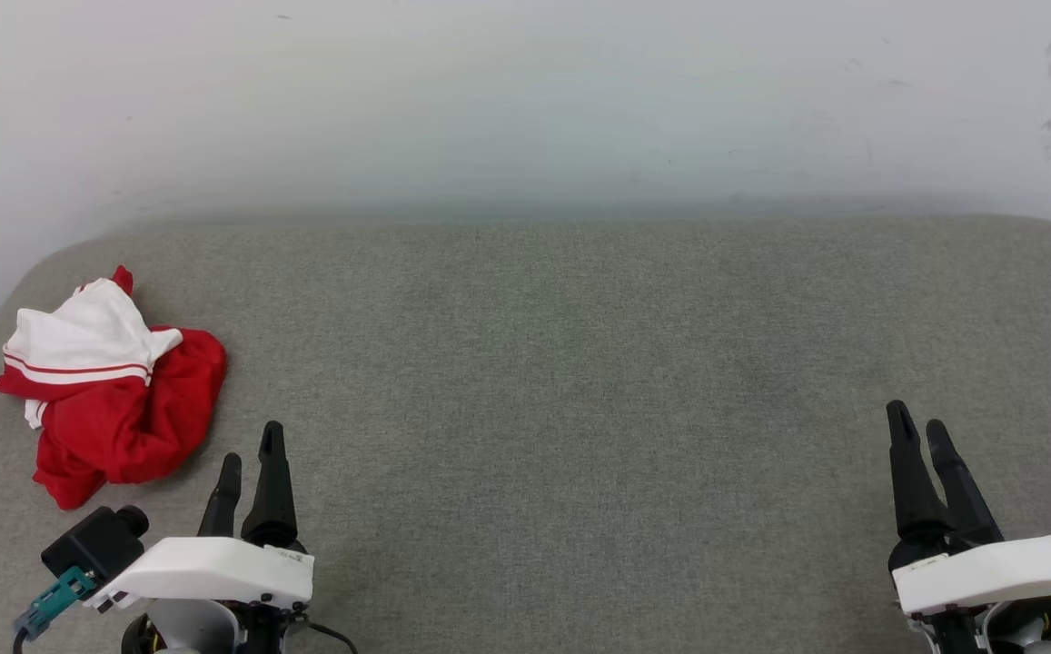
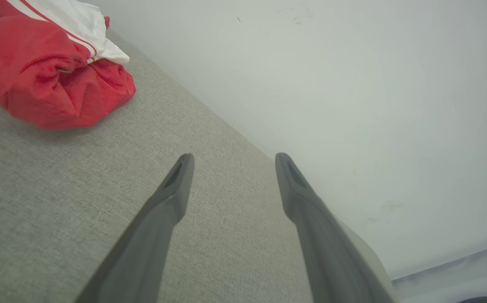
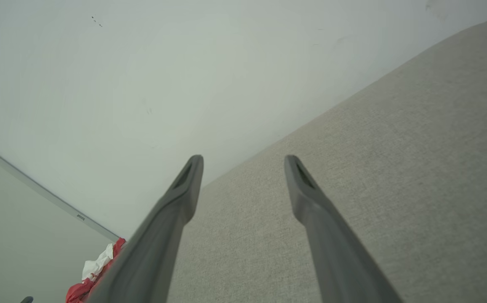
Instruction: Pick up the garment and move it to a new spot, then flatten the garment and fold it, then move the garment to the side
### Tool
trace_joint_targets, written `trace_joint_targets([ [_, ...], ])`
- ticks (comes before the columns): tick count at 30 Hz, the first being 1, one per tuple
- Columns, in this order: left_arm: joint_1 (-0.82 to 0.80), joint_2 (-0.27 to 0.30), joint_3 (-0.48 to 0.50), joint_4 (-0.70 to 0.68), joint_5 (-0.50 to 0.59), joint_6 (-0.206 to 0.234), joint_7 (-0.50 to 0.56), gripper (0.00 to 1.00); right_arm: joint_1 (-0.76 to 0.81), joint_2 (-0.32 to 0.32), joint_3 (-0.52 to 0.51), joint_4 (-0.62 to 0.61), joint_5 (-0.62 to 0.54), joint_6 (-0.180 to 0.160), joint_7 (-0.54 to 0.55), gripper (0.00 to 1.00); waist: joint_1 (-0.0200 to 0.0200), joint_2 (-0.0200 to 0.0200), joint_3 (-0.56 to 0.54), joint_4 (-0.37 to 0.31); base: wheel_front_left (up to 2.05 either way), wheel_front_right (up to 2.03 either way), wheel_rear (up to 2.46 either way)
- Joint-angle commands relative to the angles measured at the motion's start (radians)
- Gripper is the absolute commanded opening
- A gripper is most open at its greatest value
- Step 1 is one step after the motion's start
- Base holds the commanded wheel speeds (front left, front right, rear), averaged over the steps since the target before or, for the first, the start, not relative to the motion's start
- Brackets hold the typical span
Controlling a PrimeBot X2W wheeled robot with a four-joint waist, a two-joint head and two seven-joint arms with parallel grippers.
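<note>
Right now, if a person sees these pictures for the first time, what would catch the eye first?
The crumpled red and white garment stands out first, lying in a heap at the left end of the grey fabric surface. Next come the dark left fingers, spread open near the heap but not touching it, at the lower left. The right fingers are open too, at the lower right, far from the heap.

Crumpled garment [image 1: 112, 386] near left gripper [image 1: 251, 454]

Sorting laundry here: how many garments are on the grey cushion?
1. The crumpled red-and-white garment lies near the left edge of the cushion, just beyond the left gripper. Another piece bundled inside would be hidden.
</note>
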Motion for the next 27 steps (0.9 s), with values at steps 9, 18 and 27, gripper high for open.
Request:
trace_joint_targets([
  [9, 0.011, 0.012, -0.025, -0.032, 0.168, 0.024, -0.039, 1.00, 0.006, 0.000, 0.016, -0.035, -0.172, 0.000, -0.038, 1.00, 0.0000, 0.0000, -0.003, 0.001, 0.00, 0.00, 0.00],
  [18, 0.026, 0.026, -0.056, -0.044, 0.293, 0.043, -0.066, 1.00, 0.018, 0.000, 0.024, -0.056, -0.300, 0.000, -0.067, 1.00, 0.0000, 0.0000, -0.007, 0.002, 0.00, 0.00, 0.00],
  [27, 0.037, 0.036, -0.078, -0.058, 0.387, 0.053, -0.090, 1.00, 0.033, 0.000, 0.030, -0.070, -0.402, 0.000, -0.090, 1.00, 0.0000, 0.0000, -0.012, 0.002, 0.00, 0.00, 0.00],
])
